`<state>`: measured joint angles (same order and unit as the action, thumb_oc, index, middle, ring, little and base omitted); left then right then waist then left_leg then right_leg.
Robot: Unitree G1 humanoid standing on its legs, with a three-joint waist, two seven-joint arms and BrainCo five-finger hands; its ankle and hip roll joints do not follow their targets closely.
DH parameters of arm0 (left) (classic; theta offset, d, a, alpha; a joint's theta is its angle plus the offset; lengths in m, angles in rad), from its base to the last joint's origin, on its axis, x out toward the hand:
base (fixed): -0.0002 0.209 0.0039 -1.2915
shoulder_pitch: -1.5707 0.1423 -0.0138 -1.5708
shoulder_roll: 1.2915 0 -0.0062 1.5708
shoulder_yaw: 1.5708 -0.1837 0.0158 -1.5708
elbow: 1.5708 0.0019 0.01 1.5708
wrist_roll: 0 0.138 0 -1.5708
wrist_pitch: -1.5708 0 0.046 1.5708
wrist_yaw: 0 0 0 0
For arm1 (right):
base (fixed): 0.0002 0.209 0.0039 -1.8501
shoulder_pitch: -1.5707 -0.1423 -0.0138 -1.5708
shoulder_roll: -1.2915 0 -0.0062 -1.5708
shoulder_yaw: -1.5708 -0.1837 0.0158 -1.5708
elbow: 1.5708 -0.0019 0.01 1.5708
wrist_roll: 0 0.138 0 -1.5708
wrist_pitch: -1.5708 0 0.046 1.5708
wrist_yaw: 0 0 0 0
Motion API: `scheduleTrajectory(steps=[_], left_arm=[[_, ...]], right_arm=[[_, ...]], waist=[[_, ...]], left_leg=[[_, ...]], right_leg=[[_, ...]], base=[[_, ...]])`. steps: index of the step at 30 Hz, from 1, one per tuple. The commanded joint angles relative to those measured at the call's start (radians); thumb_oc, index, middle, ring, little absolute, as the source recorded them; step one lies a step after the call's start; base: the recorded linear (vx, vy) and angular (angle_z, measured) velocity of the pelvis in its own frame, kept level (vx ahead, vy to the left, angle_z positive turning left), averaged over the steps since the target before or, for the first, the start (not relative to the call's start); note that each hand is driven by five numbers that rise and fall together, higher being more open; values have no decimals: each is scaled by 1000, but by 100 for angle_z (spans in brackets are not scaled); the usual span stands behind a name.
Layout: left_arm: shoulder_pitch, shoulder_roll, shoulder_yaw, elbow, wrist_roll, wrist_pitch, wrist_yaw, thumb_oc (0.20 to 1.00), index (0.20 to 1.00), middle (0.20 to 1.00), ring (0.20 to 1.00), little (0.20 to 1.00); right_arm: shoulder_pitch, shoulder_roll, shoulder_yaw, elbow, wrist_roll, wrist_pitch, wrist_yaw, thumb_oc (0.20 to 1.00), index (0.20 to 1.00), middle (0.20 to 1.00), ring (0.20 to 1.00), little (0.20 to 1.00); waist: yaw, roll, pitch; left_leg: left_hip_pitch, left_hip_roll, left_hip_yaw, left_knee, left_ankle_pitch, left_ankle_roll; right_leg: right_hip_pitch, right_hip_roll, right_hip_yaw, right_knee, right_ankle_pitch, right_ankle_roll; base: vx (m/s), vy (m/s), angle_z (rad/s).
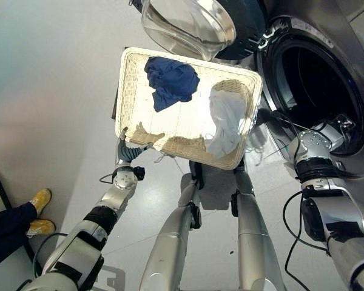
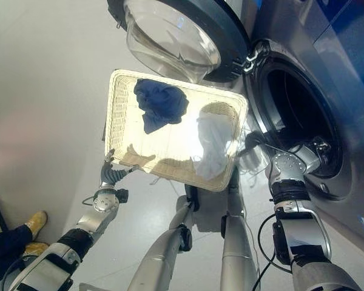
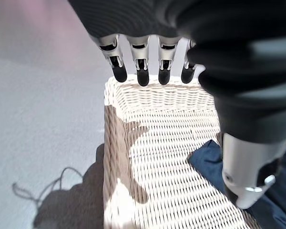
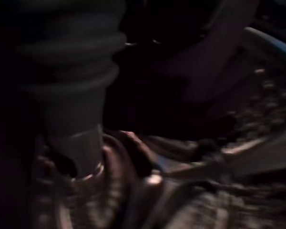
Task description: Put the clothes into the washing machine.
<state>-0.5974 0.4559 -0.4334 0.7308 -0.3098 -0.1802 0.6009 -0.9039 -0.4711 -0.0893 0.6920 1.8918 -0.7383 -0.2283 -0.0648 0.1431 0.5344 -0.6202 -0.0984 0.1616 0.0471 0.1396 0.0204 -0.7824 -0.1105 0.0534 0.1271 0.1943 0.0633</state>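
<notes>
A white wicker basket (image 1: 136, 79) stands on the floor before the washing machine (image 1: 273, 66), whose round door (image 1: 194, 24) hangs wide open above the basket's far edge. A crumpled navy cloth (image 1: 170, 82) lies at the far side of the basket. A white cloth (image 1: 225, 121) lies at its right side and lies inside the near rim. My left hand (image 1: 128, 151) hovers at the basket's near left corner, fingers (image 3: 142, 76) straight and open, holding nothing. My right hand (image 1: 338, 128) reaches into the lower edge of the dark drum; its wrist view is too dark to read.
A person's yellow shoes (image 1: 39, 197) and a dark trouser leg (image 1: 9, 221) stand at the far left on the pale floor. The glass door bulges out over the middle of the basket's far edge.
</notes>
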Motion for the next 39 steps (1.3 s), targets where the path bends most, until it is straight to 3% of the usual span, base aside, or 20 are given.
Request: scheduleTrajectory(steps=[1,2,3,4,5,10,12,14,22,25,28,31,34,36,37,38,39], left_arm=[[-51,27,50,25,29,-19,76,1000,1000,1000,1000,1000],[-86,35,53,30,49,-11,82,1000,1000,1000,1000,1000],[-86,35,53,30,49,-11,82,1000,1000,1000,1000,1000],[-130,46,50,44,71,-1,81,1000,1000,1000,1000,1000],[-151,52,51,51,81,5,78,1000,1000,1000,1000,1000],[-180,59,45,71,88,11,69,1000,1000,1000,1000,1000],[-291,92,25,112,117,98,46,1000,1000,1000,1000,1000],[-339,103,11,144,125,145,38,1000,1000,1000,1000,1000],[-483,147,-7,278,82,244,19,1000,1000,1000,1000,1000],[-523,155,-4,335,51,273,19,1000,1000,1000,1000,1000],[-562,163,-13,426,18,338,26,1000,1000,1000,1000,1000],[-575,170,-12,450,20,354,30,1000,1000,1000,1000,1000],[-606,192,-39,502,67,441,13,1000,1000,1000,1000,1000],[-613,201,-56,506,82,457,10,661,661,661,661,661],[-617,209,-64,508,90,460,11,376,376,376,376,376],[-622,215,-70,506,91,463,14,200,200,200,200,200],[-625,220,-76,506,74,457,18,200,200,200,200,200]], right_arm=[[1,-176,29,70,-142,405,42,1000,1000,1000,1000,1000],[39,-130,81,120,-255,512,98,1000,1000,1000,1000,1000],[39,-130,81,120,-255,512,98,1000,1000,1000,1000,1000],[67,-94,129,191,-379,556,154,1000,1000,1000,1000,1000],[67,-87,141,230,-407,579,180,1000,1000,1000,1000,1000],[72,-79,155,301,-468,586,232,1000,1000,1000,1000,1000],[140,-18,193,321,-536,543,291,1000,1000,1000,1000,1000],[177,10,208,289,-539,518,311,1000,1000,1000,1000,1000],[288,87,294,121,-530,434,319,1000,1000,1000,1000,1000],[305,96,314,87,-527,422,327,1000,1000,1000,1000,1000],[344,99,349,19,-524,403,328,1000,1000,1000,1000,1000],[353,96,363,-16,-519,399,321,1000,1000,1000,1000,1000],[380,82,391,-95,-519,401,311,1000,1000,1000,1000,1000],[389,77,396,-120,-524,404,304,1000,1000,1000,1000,1000],[398,66,400,-137,-520,410,305,1000,1000,1000,1000,1000],[406,60,404,-157,-517,412,304,1000,1000,1000,1000,1000],[417,58,406,-169,-520,413,312,1000,1000,1000,1000,1000]], waist=[[-26,52,-14],[-23,44,-14],[-23,44,-14],[-22,34,-14],[-21,31,-14],[-22,26,-14],[-40,-5,-14],[-56,-23,-14],[-116,-93,-14],[-133,-108,-14],[-153,-127,-14],[-159,-133,-14],[-180,-152,-14],[-185,-157,-14],[-190,-163,-14],[-194,-167,-14],[-198,-170,-14]], left_leg=[[-61,41,-31,105,-33,-83],[-75,44,-32,108,-32,-87],[-75,44,-32,108,-32,-87],[-87,47,-30,116,-33,-89],[-101,48,-28,121,-28,-88],[-99,49,-28,128,-38,-88],[-129,54,-17,153,-46,-83],[-147,57,-7,170,-53,-81],[-223,67,21,284,-118,-69],[-245,70,32,322,-142,-65],[-264,81,32,399,-214,-65],[-282,83,34,417,-225,-63],[-330,87,39,466,-253,-63],[-341,87,38,477,-261,-63],[-349,86,38,485,-268,-62],[-359,86,38,495,-275,-60],[-365,85,39,502,-280,-59]], right_leg=[[8,104,-95,183,-183,-10],[-2,105,-98,186,-183,-12],[-2,105,-98,186,-183,-12],[-11,107,-101,193,-184,-16],[-24,109,-102,193,-176,-18],[-20,108,-104,198,-185,-18],[-42,116,-101,199,-175,-20],[-57,117,-97,198,-168,-19],[-123,104,-79,182,-133,-13],[-144,100,-73,183,-129,-11],[-159,101,-60,206,-156,-2],[-176,101,-55,210,-155,-1],[-222,98,-41,207,-138,1],[-233,99,-36,203,-131,2],[-241,98,-32,200,-126,3],[-252,101,-26,201,-123,3],[-257,103,-21,202,-122,3]], base=[[-3,-58,-9],[-3,-58,-9],[-24,-67,-9],[-28,-30,-7],[-13,-29,-9],[-3,9,-4],[-34,76,-8],[-32,80,6],[-13,87,-7],[13,100,-9],[40,150,-14],[9,82,-9],[12,135,-1],[12,108,-4],[14,87,-8],[20,118,-9],[15,75,-6]])
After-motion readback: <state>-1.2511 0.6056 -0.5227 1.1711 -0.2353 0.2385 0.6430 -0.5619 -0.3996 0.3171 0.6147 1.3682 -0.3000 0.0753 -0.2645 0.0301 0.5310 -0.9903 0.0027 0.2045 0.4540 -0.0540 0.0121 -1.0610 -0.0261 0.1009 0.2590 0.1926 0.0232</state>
